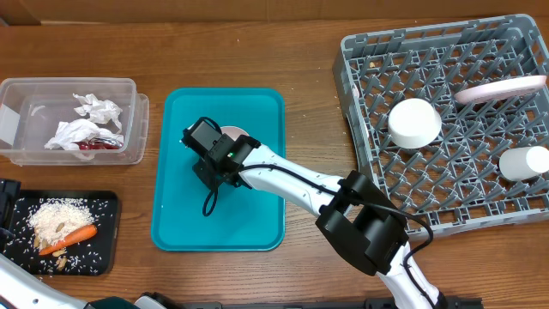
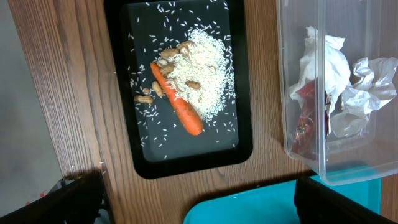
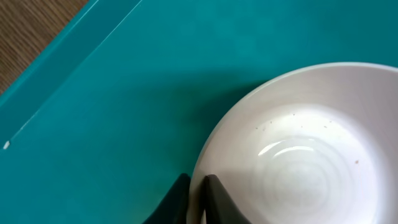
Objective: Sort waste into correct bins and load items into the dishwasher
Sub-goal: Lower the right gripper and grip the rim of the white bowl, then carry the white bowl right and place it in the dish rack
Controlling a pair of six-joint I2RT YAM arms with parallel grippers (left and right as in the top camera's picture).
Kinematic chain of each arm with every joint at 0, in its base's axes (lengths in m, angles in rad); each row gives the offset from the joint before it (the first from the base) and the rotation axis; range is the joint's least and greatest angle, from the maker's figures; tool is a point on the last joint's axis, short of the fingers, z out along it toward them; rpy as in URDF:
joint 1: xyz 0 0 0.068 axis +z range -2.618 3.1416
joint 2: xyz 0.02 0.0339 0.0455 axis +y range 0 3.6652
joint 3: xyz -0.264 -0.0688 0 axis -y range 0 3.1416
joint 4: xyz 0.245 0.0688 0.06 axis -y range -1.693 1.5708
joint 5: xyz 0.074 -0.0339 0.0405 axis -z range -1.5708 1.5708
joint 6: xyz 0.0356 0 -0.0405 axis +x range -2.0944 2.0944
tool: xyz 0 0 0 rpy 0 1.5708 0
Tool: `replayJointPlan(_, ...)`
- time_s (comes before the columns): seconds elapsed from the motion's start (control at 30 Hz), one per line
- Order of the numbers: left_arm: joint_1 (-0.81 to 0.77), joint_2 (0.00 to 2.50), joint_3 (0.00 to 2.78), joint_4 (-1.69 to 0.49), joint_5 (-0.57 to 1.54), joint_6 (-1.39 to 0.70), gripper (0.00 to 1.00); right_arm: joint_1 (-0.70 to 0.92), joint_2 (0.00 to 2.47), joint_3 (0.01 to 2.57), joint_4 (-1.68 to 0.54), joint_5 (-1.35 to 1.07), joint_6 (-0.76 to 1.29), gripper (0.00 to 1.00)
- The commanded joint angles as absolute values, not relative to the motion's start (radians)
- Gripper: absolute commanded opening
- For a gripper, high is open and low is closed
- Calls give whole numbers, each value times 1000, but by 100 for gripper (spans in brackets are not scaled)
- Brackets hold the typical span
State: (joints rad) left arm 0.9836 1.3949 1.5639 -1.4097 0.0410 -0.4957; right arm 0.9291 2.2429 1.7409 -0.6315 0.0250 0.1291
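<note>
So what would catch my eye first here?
The right pincer pinching the rim of a pale bowl on the teal tray, mid-table. Then the grey rack at right with dishes in it, and the carrot beside rice in the black tray, left.

Right tool (image 3: pixel 198 198) pinched shut, arm extended; left tool (image 2: pixel 199 202) jaws wide apart.

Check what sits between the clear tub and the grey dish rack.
Overhead, the teal tray lies between clear tub and dish rack, bare table either side. On it, the right gripper pinches a pale bowl's rim.
</note>
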Motion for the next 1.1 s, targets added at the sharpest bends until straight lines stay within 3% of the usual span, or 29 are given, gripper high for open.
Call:
replayJointPlan(0.0,987,1387,1566,-1409,45,-502,100,923,2197,1768,-630,25,155,4)
replayJointPlan(0.33,987,1387,1566,-1409,45,-502,100,902,2058,1769,-634,25,226,4)
replayJointPlan(0.5,987,1387,1566,-1409,45,-502,100,782,1895,1769,-642,12,293,4)
replayJointPlan(0.77,987,1387,1566,-1409,45,-502,100,444,1799,1768,-658,-147,349,4)
replayJointPlan(1.07,987,1386,1566,-1409,45,-502,100,-16,1822,1766,-500,-781,399,4)
